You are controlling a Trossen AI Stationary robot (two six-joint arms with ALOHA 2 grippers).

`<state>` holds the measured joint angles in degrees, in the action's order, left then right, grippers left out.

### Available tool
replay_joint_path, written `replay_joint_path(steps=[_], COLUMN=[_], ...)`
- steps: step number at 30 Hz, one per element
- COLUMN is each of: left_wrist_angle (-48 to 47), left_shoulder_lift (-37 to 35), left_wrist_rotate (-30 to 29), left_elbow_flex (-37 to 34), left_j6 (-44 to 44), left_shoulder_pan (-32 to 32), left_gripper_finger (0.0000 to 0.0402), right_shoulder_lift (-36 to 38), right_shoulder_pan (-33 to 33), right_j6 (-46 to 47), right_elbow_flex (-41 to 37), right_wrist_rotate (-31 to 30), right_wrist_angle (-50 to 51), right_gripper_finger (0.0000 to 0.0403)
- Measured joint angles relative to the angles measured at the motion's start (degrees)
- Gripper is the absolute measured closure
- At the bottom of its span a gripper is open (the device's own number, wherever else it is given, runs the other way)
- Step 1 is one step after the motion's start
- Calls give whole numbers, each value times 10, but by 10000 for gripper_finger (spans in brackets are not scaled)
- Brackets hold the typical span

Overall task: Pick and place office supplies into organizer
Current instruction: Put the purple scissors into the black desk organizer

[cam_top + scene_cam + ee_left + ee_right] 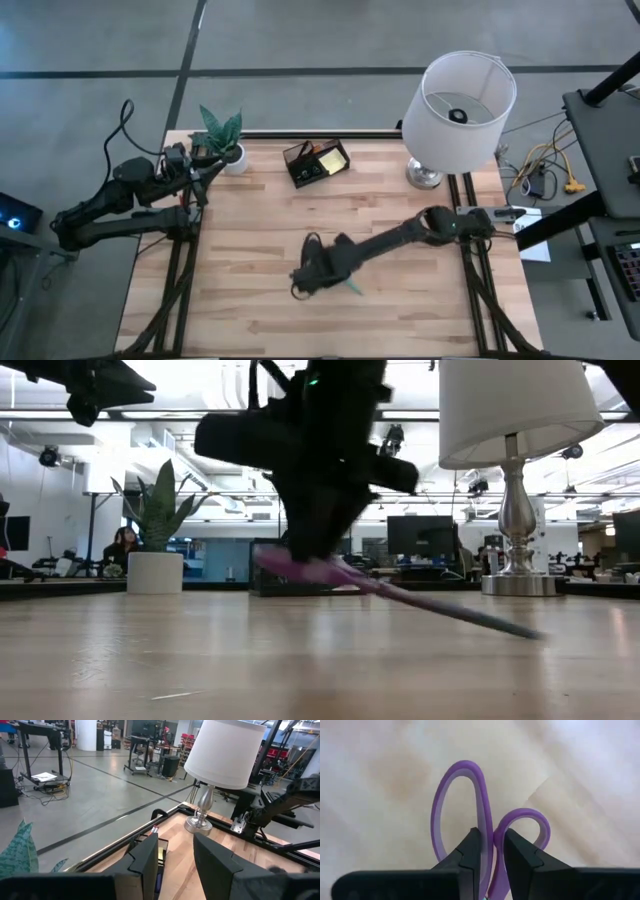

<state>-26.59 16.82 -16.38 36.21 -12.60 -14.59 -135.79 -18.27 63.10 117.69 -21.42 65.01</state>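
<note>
The purple-handled scissors [470, 805] are at the table's middle, near the front, with my right gripper [303, 277] shut on them. Their teal blade [353, 288] sticks out toward the table's right. The black organizer [316, 161] stands at the far middle, with a yellow pad [331, 158] and pens in it. My left gripper [175, 862] is open and empty at the far left, beside the plant pot [235, 157]. No other supplies are in view. My right gripper pinches the scissors where the two purple handle loops meet [492, 837], between its two fingers [470, 852]. The fingers come from above, pointing down. The handle end [300, 568] is raised off the table, and the blade slants down to its tip [525, 631] at the tabletop.
A white lamp [458, 100] stands at the far right corner. A white pot with a green plant [222, 132] stands at the far left. Bare wood [250, 240] lies between the scissors and the organizer. Cables [545, 170] lie beyond the table's right edge.
</note>
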Motion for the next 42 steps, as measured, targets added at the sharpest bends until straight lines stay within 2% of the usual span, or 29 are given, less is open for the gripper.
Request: replay_joint_path(steps=[7, 10, 12, 14, 19, 22, 26, 30, 35, 42], left_wrist_angle=[0, 0, -1, -1, 0, 0, -6, -14, -15, -22], left_shoulder_lift=[-4, -13, -18, -25, -34, -38, -50, -57, -52, -53], left_wrist_rotate=[0, 0, 0, 1, 0, 0, -4, -29, -45, -50], left_elbow_flex=[4, 6, 7, 9, 9, 9, 9, 9, 8, 5], left_j6=[15, 48, 56, 58, 59, 60, 60, 60, 61, 61], left_shoulder_pan=[0, 0, 0, 0, 0, 0, 0, 0, 0, 0], left_gripper_finger=[295, 295, 295, 295, 295, 295, 295, 295, 295, 295], right_shoulder_lift=[52, 74, 82, 85, 83, 82, 82, 80, 59, 14], right_shoulder_pan=[69, 109, 139, 167, 232, 265, 283, 294, 299, 306], right_j6=[63, 81, 37, -45, -265, -338, -384, -386, -400, -409], right_elbow_flex=[0, 1, 1, 1, 0, -1, -2, -3, -5, -5], right_wrist_rotate=[-193, -294, -336, -362, -366, -368, -372, -324, -340, -330], right_wrist_angle=[-7, -59, -125, -216, -473, -557, -579, -588, -610, -727], right_gripper_finger=[351, 351, 351, 350, 350, 349, 349, 349, 349, 349])
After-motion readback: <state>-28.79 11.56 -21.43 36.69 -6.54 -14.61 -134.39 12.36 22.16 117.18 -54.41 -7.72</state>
